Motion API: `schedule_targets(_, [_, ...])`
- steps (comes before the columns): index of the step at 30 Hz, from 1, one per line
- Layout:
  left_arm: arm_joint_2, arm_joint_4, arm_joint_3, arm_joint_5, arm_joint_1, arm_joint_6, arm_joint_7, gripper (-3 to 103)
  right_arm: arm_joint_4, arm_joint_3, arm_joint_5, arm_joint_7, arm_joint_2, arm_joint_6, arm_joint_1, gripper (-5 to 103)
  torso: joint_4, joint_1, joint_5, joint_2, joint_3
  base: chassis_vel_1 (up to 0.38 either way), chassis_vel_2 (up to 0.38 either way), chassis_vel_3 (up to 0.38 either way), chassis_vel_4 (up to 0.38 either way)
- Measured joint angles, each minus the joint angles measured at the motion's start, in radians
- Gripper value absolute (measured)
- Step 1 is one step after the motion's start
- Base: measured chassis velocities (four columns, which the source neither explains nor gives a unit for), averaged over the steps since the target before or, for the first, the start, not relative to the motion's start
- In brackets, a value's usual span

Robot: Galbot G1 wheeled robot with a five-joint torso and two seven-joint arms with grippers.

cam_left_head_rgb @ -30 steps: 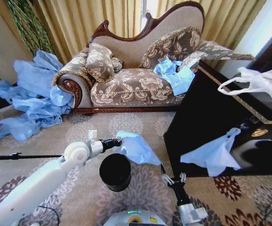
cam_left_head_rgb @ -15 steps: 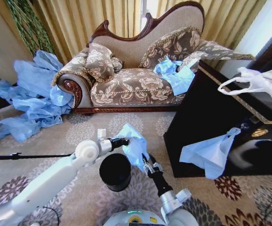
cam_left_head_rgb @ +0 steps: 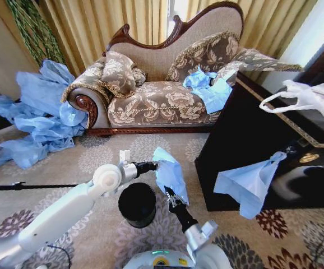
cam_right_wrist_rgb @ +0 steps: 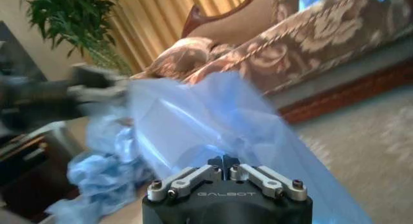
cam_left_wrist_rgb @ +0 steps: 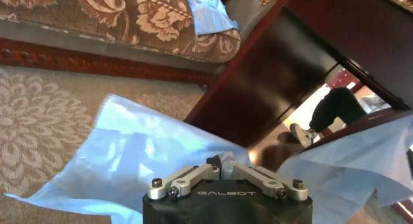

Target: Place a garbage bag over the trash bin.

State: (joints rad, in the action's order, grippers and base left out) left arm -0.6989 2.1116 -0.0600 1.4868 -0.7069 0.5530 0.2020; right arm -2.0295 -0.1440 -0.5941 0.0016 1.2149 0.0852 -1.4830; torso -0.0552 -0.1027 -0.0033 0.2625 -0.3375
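The garbage bag (cam_left_head_rgb: 169, 172), thin light-blue wrinkly film, hangs in the air just right of and above the trash bin (cam_left_head_rgb: 137, 204), a small black round bin on the carpet. My left gripper (cam_left_head_rgb: 152, 165) is shut on the bag's upper edge; in the left wrist view the gripper (cam_left_wrist_rgb: 221, 169) pinches the film (cam_left_wrist_rgb: 129, 166). My right gripper (cam_left_head_rgb: 169, 195) reaches up from below and is shut on the bag's lower edge. Seen from the right wrist, that gripper (cam_right_wrist_rgb: 223, 162) grips the film (cam_right_wrist_rgb: 206, 112), with the left gripper (cam_right_wrist_rgb: 96, 88) farther off.
A patterned sofa (cam_left_head_rgb: 162, 101) with blue bags on its seat stands behind. A big heap of blue bags (cam_left_head_rgb: 33, 117) lies at the left. A dark cabinet (cam_left_head_rgb: 251, 140) at the right carries a white handled bag (cam_left_head_rgb: 313, 98) and another hanging blue bag (cam_left_head_rgb: 251, 182).
My right gripper has swung to the left and closed on the bag's lower edge. My left gripper has carried the bag a little to the right.
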Motion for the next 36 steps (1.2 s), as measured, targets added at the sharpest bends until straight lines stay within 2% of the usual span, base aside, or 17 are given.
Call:
schedule_targets(5, [0.033,0.027,0.037,-0.006,-0.051,0.005,-0.040,0,0.001,-0.044,-0.001,0.005,-0.009,0.003,0.023,0,0.0000,0.000,-0.0001,0.000,0.000,0.000,0.000,0.000,0.000])
schedule_targets(8, [0.058,0.037,0.058,-0.058,-0.106,0.004,-0.105,0,-0.048,-0.062,-0.018,0.023,-0.029,-0.015,0.028,0,0.0000,0.000,-0.0002,0.000,0.000,0.000,0.000,0.000,0.000])
schedule_targets(10, [0.059,0.038,0.059,-0.071,-0.114,0.003,-0.115,0,-0.059,-0.060,-0.019,0.027,-0.034,-0.019,0.032,0,-0.0001,0.000,-0.0004,0.000,0.000,0.000,0.000,0.000,0.000])
schedule_targets(16, [0.038,0.042,0.054,-0.116,-0.136,0.001,-0.152,0,-0.137,0.013,-0.025,0.072,-0.051,-0.049,0.088,0,-0.0001,0.000,-0.0001,0.000,0.000,0.000,0.000,0.000,0.000])
schedule_targets(22, [0.027,0.041,0.054,-0.192,-0.190,-0.008,-0.196,0,-0.186,0.021,-0.042,0.079,-0.086,-0.082,0.095,0,-0.0001,0.000,-0.0001,0.000,0.000,0.000,0.000,0.000,0.000])
schedule_targets(26, [0.025,0.043,0.062,-0.220,-0.211,-0.015,-0.221,0,-0.171,0.036,-0.049,0.079,-0.121,-0.082,0.088,0,-0.0003,0.000,-0.0004,0.000,0.000,0.000,0.000,0.000,0.000])
schedule_targets(32, [0.026,0.055,0.096,-0.250,-0.255,-0.017,-0.254,0,-0.129,0.036,-0.059,0.098,-0.131,-0.083,0.163,0,0.0002,0.000,0.0001,0.000,0.000,0.000,0.000,0.000,0.000])
schedule_targets(36, [0.024,0.054,0.118,-0.289,-0.295,-0.024,-0.276,0,-0.123,0.021,-0.093,0.107,-0.180,-0.100,0.220,0,0.0001,0.000,-0.0002,0.000,0.000,0.000,0.000,0.000,0.000])
